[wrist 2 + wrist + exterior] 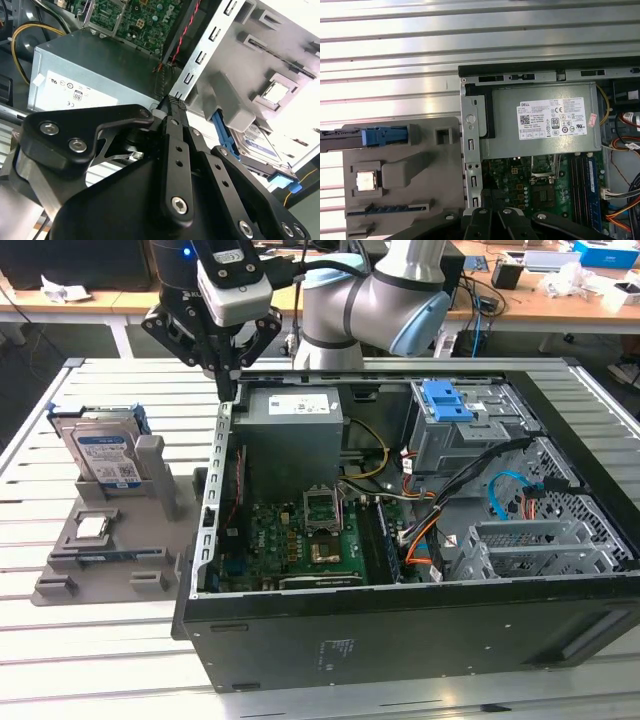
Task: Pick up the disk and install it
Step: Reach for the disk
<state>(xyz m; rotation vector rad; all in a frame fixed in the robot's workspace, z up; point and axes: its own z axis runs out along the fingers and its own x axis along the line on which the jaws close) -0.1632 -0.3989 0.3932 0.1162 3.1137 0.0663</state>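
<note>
While the claw (228, 389) hangs closed and empty just above the computer case (400, 640) corner, the disk (103, 455) stands upright in the grey fixture (112, 578), well apart from it.

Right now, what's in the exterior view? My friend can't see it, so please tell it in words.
The gripper, shut and empty, hangs above the edge of an open computer case. On the exterior view's left, the disk stands upright in a grey holder on the slatted table, apart from the gripper.
</note>
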